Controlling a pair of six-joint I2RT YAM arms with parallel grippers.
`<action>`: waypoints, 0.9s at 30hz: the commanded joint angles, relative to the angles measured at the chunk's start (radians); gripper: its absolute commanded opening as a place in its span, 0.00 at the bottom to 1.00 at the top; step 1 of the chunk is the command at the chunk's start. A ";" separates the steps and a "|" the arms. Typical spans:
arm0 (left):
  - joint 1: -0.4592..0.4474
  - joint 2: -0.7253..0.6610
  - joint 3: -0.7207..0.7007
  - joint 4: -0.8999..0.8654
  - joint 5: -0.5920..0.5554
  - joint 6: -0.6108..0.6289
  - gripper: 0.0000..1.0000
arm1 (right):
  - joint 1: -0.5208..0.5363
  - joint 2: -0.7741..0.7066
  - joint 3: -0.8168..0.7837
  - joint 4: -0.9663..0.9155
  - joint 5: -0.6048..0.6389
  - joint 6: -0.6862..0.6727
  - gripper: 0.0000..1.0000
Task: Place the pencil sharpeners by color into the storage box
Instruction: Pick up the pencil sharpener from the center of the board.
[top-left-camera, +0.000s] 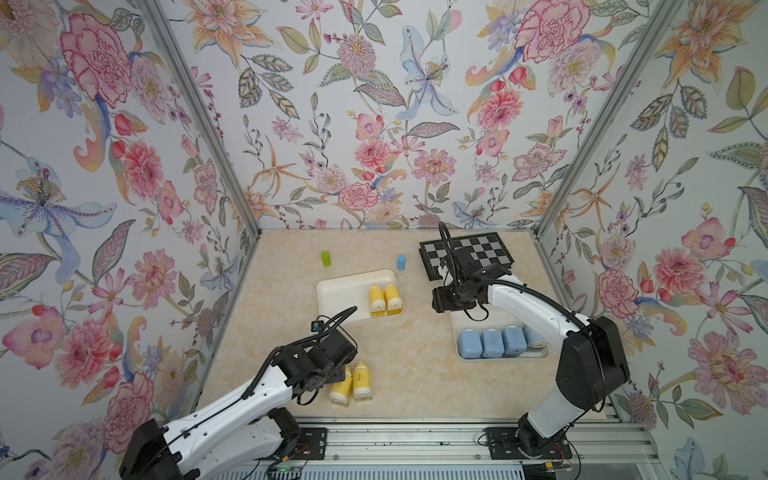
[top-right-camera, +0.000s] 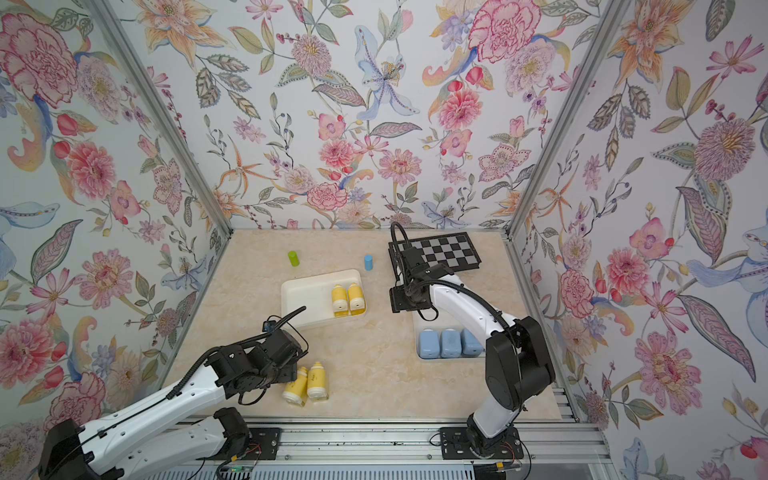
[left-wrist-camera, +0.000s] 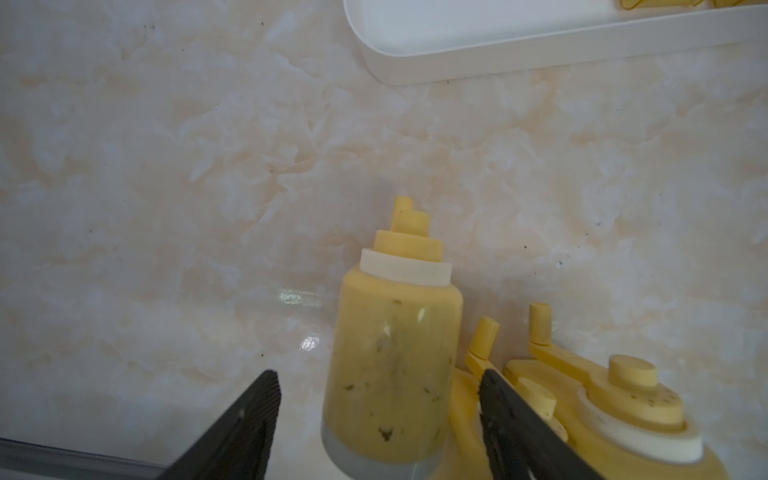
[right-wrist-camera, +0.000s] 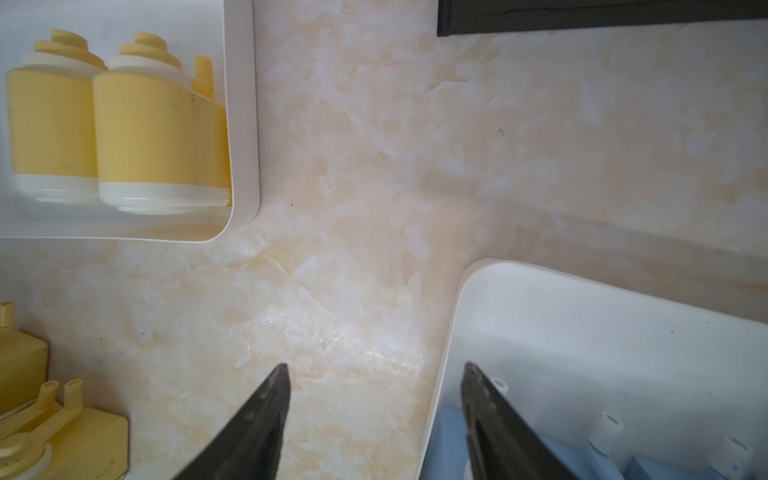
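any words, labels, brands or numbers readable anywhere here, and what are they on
No readable text in any view.
Yellow pencil sharpener: dark specks on the body, too blurred to tell whether they are print.
Checkerboard: plain black and grey squares, no characters.
Blue pencil sharpeners: no markings visible.

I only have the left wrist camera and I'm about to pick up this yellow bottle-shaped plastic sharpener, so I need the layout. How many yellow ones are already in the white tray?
Observer: Two yellow bottle-shaped sharpeners sit side by side at one end of the white plastic tray.
Operator: Where's the right gripper?
Observer: The right gripper is open and empty, over the table at the corner of a second white tray.
Operator: What's in that one?
Observer: Four pale-blue blocky sharpeners in a row.
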 joint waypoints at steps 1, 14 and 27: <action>0.034 0.002 -0.028 0.022 0.007 0.029 0.76 | -0.011 -0.025 -0.016 0.013 -0.010 -0.016 0.67; 0.121 0.035 -0.065 0.096 0.051 0.088 0.71 | -0.022 -0.010 -0.023 0.021 -0.023 -0.019 0.67; 0.135 0.037 -0.062 0.105 0.055 0.089 0.53 | -0.033 -0.008 -0.036 0.027 -0.032 -0.025 0.67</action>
